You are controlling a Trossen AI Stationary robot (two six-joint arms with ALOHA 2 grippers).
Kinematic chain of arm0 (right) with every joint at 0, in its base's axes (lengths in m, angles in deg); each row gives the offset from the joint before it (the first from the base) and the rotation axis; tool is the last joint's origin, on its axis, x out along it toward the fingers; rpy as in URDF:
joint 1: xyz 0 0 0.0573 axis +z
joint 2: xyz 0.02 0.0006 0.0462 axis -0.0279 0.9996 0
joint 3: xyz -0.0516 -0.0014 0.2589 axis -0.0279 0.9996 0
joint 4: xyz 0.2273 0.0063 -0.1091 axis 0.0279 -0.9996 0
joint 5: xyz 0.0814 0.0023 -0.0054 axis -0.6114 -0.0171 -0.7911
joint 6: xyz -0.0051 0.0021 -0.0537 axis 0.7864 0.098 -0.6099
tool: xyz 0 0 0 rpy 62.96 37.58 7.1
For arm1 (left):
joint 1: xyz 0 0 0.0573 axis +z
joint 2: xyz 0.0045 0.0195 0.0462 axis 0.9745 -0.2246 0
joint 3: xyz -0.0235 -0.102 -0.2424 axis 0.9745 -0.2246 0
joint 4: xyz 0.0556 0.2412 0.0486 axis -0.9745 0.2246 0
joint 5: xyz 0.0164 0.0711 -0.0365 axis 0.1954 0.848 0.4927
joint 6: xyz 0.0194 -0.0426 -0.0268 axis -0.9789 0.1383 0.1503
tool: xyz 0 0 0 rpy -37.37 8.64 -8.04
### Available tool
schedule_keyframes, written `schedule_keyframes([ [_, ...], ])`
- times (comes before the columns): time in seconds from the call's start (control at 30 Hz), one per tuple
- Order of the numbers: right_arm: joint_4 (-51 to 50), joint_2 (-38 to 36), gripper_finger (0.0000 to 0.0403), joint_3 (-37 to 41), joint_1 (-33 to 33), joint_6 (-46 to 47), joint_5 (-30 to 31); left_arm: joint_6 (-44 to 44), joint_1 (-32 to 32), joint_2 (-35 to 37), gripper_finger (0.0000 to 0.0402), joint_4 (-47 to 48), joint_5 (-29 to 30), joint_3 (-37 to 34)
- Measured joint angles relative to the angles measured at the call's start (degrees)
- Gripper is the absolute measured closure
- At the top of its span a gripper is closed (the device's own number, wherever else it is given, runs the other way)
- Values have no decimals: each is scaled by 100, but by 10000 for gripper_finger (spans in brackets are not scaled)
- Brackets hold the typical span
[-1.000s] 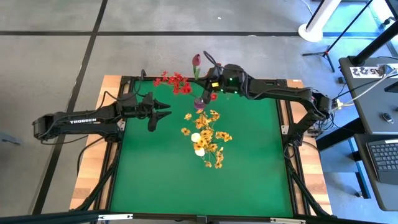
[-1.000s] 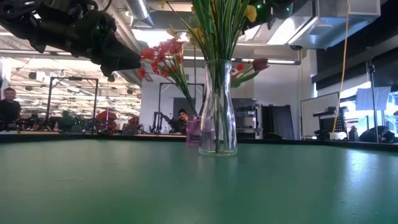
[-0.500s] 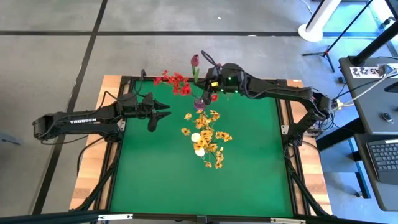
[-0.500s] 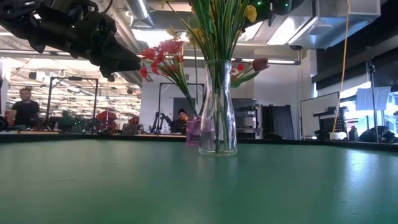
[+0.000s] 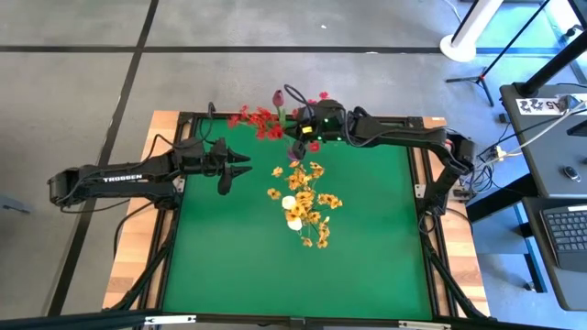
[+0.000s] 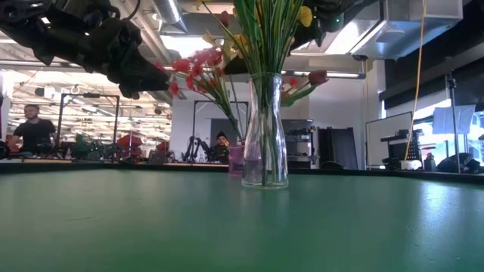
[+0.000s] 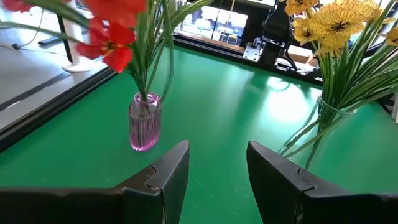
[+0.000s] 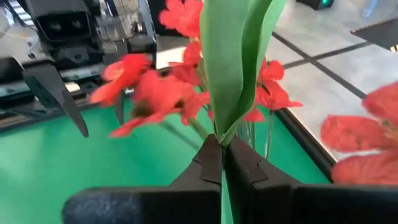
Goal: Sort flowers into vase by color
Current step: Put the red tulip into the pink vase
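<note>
My right gripper (image 5: 305, 130) is at the far edge, above the small pink ribbed vase (image 5: 295, 152), and is shut on a dark magenta tulip whose bud (image 5: 278, 96) points to the far left. Red blossom sprays (image 5: 257, 119) stand in the pink vase (image 7: 145, 121). The tall clear vase (image 6: 265, 128) stands at mid-table and holds yellow-orange sprays (image 5: 312, 197) and white tulip buds (image 5: 292, 203). My left gripper (image 5: 237, 168) hovers open at the left and faces both vases. My right gripper pinches the tulip's green stalk and leaf (image 8: 222, 134) between its two shut fingers (image 8: 208, 163). The leaf runs on beyond the fingertips, past the red blossoms. The tulip is lifted clear of the table. Its lower end is hidden under the gripper.
The green mat (image 5: 367, 247) has free room at the near side and on the right. A dark frame rail (image 5: 417, 197) borders the table. In the low view, people (image 6: 30, 128) stand in the room beyond the far edge.
My right gripper has moved a little lower at the far edge and carried the magenta tulip with it. The bud now sits farther left, closer to the red sprays. My left arm has kept still.
</note>
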Motion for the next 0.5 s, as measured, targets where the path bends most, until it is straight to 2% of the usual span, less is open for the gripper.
schedule_keyframes([
  [0.5,-8,-318,403,9,-1,-61,61,0,-2,0,246,-11,0,0],
])
